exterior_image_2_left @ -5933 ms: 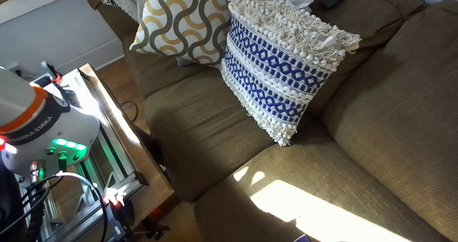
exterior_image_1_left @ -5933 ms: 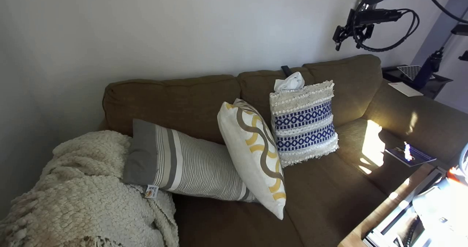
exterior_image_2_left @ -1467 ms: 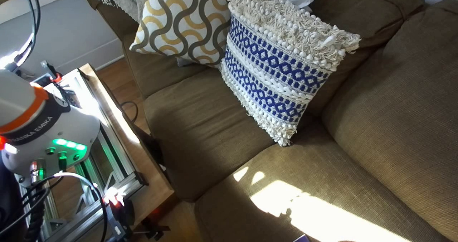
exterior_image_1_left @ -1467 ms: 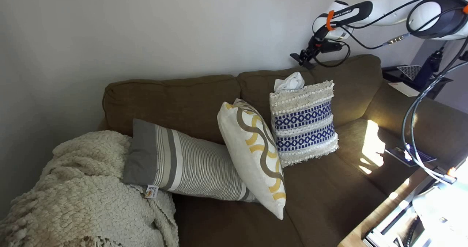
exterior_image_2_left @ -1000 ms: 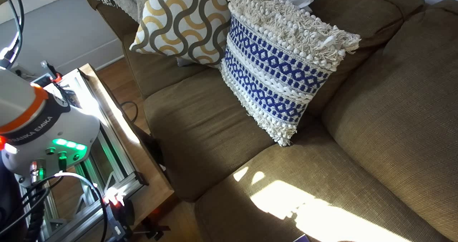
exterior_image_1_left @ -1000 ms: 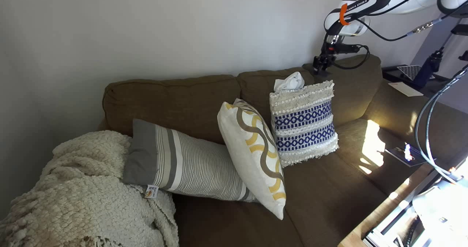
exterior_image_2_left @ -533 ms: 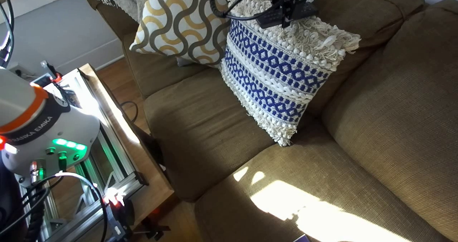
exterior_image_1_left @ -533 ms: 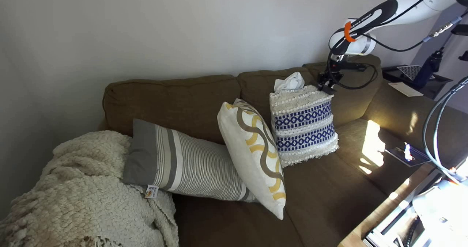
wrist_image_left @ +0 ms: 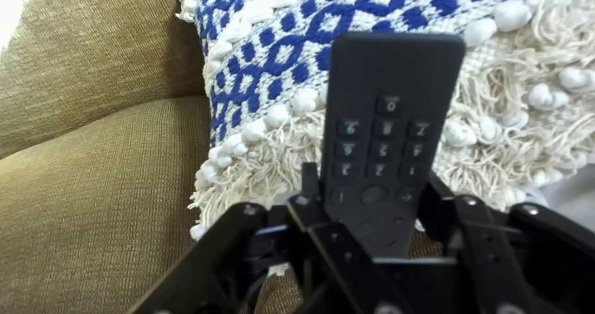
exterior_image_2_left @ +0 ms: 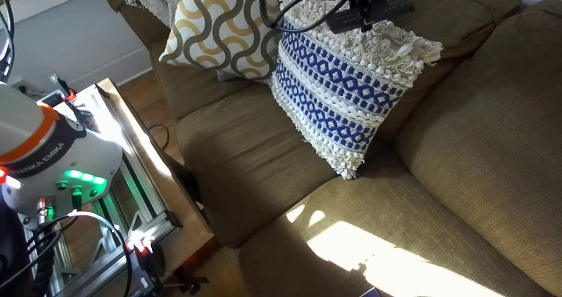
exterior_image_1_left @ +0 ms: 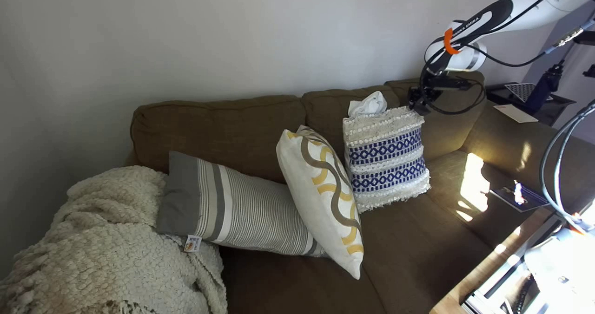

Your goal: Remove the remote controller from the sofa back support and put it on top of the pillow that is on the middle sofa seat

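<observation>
The dark remote controller (wrist_image_left: 388,72) is gripped across its width by my gripper (wrist_image_left: 374,188), whose two fingers press its sides; its numbered end points away from the palm. In an exterior view the remote controller (exterior_image_2_left: 398,8) sticks out both sides of the gripper (exterior_image_2_left: 368,13), over the tufted top edge of the cream-and-navy pillow (exterior_image_2_left: 333,86). Whether it touches the tufts I cannot tell. The pillow leans on the sofa back support (exterior_image_1_left: 327,105) and rests on the middle sofa seat (exterior_image_2_left: 246,156). In an exterior view the gripper (exterior_image_1_left: 418,101) is by the pillow's upper corner.
A crumpled white cloth (exterior_image_1_left: 369,104) lies behind the pillow's top edge. Beside the pillow leans a white pillow with swirls (exterior_image_1_left: 320,198), then a grey striped pillow (exterior_image_1_left: 251,212) and a knitted throw (exterior_image_1_left: 111,239). The robot's base table (exterior_image_2_left: 189,226) faces the sofa.
The remote controller, earlier on the sofa back support, is now in my gripper. The arm has come down to the pillow's top and, in the last half second, shifted slightly along it.
</observation>
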Controlling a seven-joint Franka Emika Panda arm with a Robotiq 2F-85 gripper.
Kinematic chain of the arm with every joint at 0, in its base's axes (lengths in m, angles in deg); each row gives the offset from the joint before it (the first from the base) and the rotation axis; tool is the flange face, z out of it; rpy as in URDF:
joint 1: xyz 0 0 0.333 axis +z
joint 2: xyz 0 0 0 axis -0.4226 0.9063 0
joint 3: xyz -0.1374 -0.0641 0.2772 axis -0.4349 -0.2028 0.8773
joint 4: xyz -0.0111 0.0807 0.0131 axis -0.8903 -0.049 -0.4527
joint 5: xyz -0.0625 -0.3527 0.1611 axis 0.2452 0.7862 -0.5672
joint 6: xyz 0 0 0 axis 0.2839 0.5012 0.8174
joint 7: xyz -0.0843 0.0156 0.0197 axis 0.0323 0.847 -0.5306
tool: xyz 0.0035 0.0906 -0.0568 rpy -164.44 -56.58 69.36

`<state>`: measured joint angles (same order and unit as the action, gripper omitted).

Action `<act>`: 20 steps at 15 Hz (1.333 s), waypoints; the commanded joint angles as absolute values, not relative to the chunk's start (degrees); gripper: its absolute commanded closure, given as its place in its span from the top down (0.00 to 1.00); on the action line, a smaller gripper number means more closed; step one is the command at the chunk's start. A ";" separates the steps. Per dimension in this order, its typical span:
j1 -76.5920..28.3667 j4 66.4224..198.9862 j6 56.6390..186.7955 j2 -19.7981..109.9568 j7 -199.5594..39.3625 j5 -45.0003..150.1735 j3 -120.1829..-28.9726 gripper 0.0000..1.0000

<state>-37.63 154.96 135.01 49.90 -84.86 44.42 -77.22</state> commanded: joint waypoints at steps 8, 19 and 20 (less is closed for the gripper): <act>-39.16 142.61 129.44 58.37 -88.30 40.20 -74.85 0.26; -37.64 138.17 122.52 63.41 -87.58 41.83 -74.62 0.26; -37.84 138.44 122.67 63.35 -87.81 41.35 -74.33 0.26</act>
